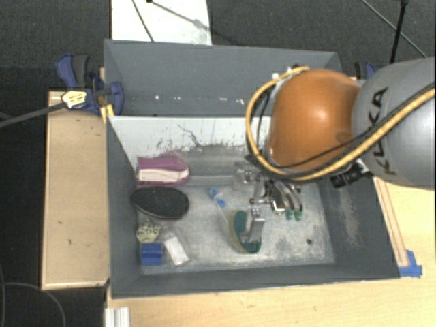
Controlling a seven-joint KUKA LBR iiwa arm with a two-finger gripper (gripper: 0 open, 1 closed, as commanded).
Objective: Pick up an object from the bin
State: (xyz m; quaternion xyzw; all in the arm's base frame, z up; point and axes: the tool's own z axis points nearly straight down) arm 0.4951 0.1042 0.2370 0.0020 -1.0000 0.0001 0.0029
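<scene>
My gripper (274, 220) hangs below the orange dome, low over the middle of the bin floor, and stands open. Its left finger (255, 225) comes down onto a dark green curved object (240, 240) lying near the front of the bin. Its right finger (293, 213) sits apart to the right, over bare floor. Nothing lies between the two. A small blue piece (216, 196) rests just left of the gripper.
Along the left side lie a purple and white block (162, 170), a black oval brush (160, 203), a small patterned item (146, 231), a blue block (151, 253) and a white piece (176, 251). The arm covers the bin's right rear.
</scene>
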